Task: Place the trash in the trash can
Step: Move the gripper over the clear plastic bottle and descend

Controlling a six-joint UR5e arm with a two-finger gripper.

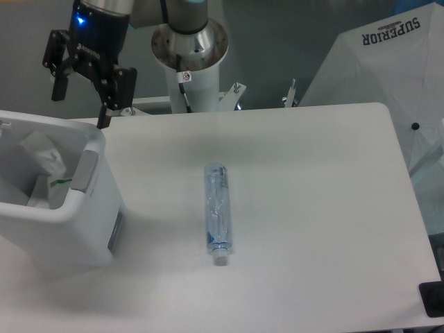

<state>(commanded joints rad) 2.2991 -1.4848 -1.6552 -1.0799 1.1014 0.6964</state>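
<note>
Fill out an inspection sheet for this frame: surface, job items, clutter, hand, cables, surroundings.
Surface: white table, nothing spilled.
Job's things: clear bottle lies on its side mid-table, cap toward the camera; plastic bag sits inside the white trash can at the left edge.
Clutter: nothing seen.
Hand: hand open and empty, above the can's rear rim.
Cables: one thin cable on the arm's pedestal.
Surroundings: white umbrella printed SUPERIOR at right; dark object at the lower right corner.
</note>
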